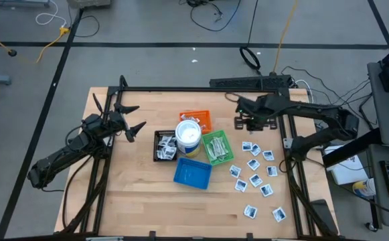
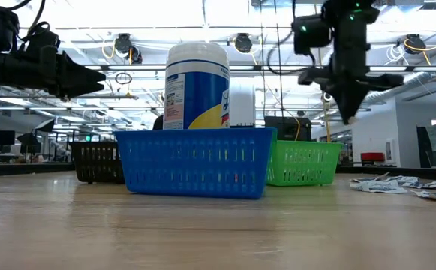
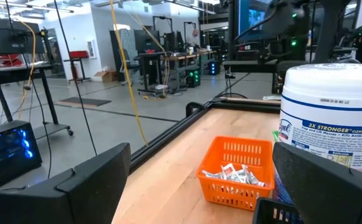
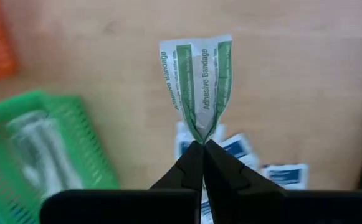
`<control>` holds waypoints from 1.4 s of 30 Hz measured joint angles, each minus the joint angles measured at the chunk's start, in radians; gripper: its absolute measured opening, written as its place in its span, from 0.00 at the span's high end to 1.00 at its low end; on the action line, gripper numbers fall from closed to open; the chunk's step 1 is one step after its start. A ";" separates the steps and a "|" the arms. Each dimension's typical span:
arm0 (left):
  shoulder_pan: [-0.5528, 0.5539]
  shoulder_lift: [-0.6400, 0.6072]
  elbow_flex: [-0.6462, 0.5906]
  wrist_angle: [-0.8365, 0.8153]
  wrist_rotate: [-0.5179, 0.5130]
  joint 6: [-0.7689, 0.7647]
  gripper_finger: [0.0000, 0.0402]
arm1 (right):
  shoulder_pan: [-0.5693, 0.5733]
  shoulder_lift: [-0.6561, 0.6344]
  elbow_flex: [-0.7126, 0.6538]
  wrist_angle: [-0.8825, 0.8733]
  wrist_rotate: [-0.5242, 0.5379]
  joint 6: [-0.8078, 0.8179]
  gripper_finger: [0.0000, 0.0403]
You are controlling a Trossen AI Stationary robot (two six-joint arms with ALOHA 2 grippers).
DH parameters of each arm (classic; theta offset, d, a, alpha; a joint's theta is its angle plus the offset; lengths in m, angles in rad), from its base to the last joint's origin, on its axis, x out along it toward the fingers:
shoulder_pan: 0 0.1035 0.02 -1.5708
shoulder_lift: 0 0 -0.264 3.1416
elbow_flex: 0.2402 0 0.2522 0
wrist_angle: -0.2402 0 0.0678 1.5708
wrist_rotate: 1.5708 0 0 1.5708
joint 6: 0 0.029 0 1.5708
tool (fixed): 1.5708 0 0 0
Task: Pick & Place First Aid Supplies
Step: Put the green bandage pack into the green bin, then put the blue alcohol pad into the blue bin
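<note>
While the left gripper (image 1: 135, 127) waits at the desk's (image 1: 134, 201) left edge with fingers spread wide and nothing between them, the trays sit mid-desk, and the green tray (image 1: 217, 147) with its wrapped strips lies just left and nearer of the right gripper (image 1: 251, 122). That gripper's fingers are pinched tight on one end of an adhesive bandage strip (image 4: 196, 78), raised above the desk; its long axis runs straight out from the fingertips. Loose white packets (image 1: 256, 179) lie scattered nearer, on the right
</note>
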State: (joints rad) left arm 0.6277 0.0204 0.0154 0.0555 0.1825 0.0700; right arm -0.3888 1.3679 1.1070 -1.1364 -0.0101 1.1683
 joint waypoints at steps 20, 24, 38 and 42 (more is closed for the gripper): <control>0.000 0.000 0.000 0.000 0.000 0.000 0.01 | 0.297 0.246 0.161 0.271 -0.073 0.053 1.00; 0.000 0.000 0.000 0.000 0.000 0.000 0.01 | 0.320 0.301 0.161 0.290 -0.073 0.050 1.00; 0.000 0.000 0.000 0.000 0.000 0.000 0.01 | 0.332 0.355 0.158 0.313 -0.064 0.045 0.83; 0.000 0.000 0.000 0.000 0.000 0.000 0.01 | 0.332 0.321 0.149 0.324 -0.015 0.019 0.67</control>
State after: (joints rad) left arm 0.6277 0.0204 0.0154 0.0555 0.1825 0.0700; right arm -0.0566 1.6890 1.2556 -0.8126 -0.0252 1.1875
